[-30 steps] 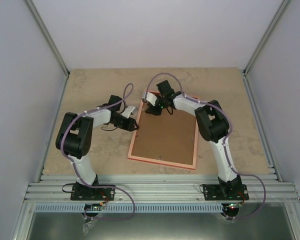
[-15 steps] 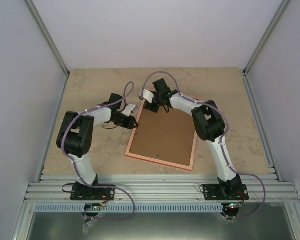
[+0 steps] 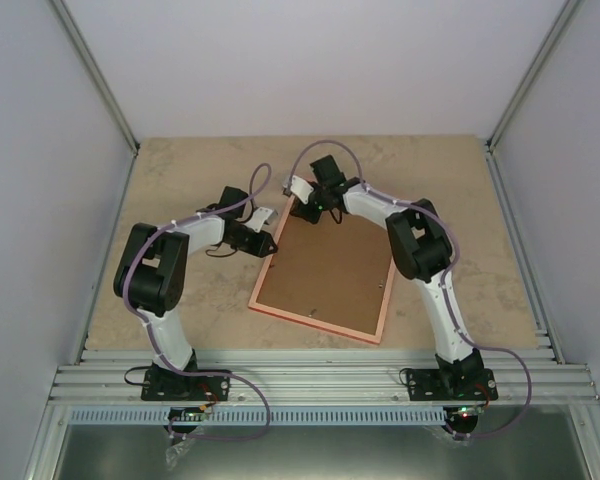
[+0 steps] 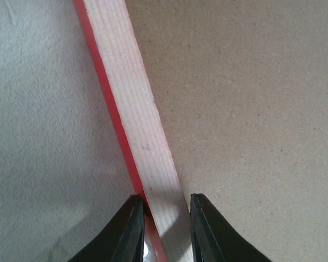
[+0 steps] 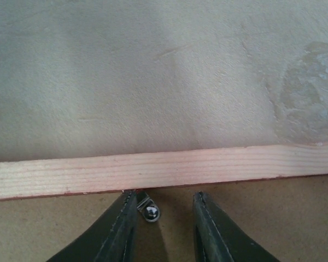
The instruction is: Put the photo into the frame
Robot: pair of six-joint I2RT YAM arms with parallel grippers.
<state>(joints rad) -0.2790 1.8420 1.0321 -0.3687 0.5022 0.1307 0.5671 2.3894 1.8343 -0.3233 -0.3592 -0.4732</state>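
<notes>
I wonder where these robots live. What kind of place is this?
Probably a robot test booth: plain white walls, metal rails along the table edge, left arm and right arm bolted there.

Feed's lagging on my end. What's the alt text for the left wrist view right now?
The left pincer straddles the pale wooden rail of the frame, one dark finger on each side; whether it grips is unclear. The rail runs diagonally up-left, with the brown backing board to its right and the beige table to its left.

Open tabletop (image 3: 460, 200) right of frame (image 4: 134, 125), wall (image 3: 570, 200) beyond
</notes>
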